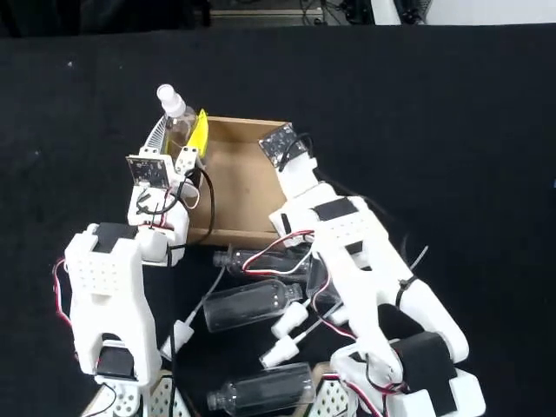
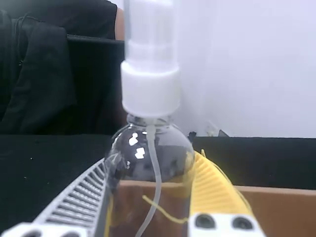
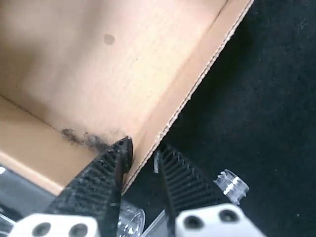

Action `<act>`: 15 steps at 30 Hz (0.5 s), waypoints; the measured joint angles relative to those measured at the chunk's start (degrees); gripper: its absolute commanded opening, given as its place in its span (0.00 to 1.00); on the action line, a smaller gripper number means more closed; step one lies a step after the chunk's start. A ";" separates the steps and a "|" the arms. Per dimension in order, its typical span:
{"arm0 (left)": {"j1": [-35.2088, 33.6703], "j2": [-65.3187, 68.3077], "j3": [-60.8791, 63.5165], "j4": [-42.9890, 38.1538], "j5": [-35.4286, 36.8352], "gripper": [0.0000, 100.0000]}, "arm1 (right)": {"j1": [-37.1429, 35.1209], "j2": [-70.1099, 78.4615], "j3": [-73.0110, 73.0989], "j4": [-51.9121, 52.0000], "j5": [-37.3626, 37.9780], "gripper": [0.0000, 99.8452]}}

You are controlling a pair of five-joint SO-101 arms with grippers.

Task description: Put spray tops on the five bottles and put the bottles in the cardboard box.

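A clear bottle [image 2: 148, 148] with a white spray top [image 2: 150, 74] stands upright between the grey and yellow fingers of my left gripper [image 2: 150, 173], which is shut on it. In the high view this bottle [image 1: 176, 117] hangs at the far left corner of the cardboard box [image 1: 239, 187]. My right gripper [image 3: 143, 155] straddles the box's right wall [image 3: 197, 74], one black finger inside and one outside, shut on the cardboard. Four uncapped bottles lie on the black table in front of the box: one [image 1: 248, 304] in the middle, one [image 1: 261, 388] nearest, two [image 1: 261, 259] partly under the right arm.
Loose white spray tops [image 1: 181, 334] [image 1: 291, 317] [image 1: 282, 350] lie among the bottles. An open bottle neck [image 3: 231, 186] shows just outside the box wall. Both arm bases [image 1: 109, 287] [image 1: 391, 304] crowd the near side; the black table [image 1: 434, 130] stretches away to the right.
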 measured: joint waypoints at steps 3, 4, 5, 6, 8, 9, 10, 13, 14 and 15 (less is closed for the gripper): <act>0.00 -0.62 -0.09 4.13 0.00 0.03 | 0.00 0.00 0.00 0.00 0.00 0.04; 0.00 -0.70 -0.44 5.98 0.00 0.03 | 0.00 0.00 0.00 0.00 -0.18 0.04; 0.00 -0.79 -1.05 7.38 0.00 0.03 | 0.00 0.00 0.00 0.00 -0.79 0.04; 0.00 -0.79 -1.58 8.00 0.00 0.03 | 0.00 0.00 0.00 0.00 -1.76 0.04; 0.00 -0.79 -2.11 8.09 0.18 0.03 | 0.00 0.00 0.00 0.00 -3.16 0.04; 0.00 -0.79 -2.20 8.09 0.18 0.03 | 0.00 0.00 0.00 0.00 -3.69 0.04; 0.00 -0.79 -2.20 8.09 0.18 0.03 | 0.00 0.00 0.00 0.00 -4.13 0.04; 0.00 -0.79 -2.46 8.09 0.18 0.03 | 0.00 0.00 0.00 0.00 -4.48 0.04; 0.00 -0.79 -2.46 8.09 0.26 0.03 | 0.00 0.00 0.00 0.00 -4.48 0.04; 0.00 -0.79 -2.46 8.09 0.26 0.04 | 0.00 0.00 0.00 0.00 -4.48 0.04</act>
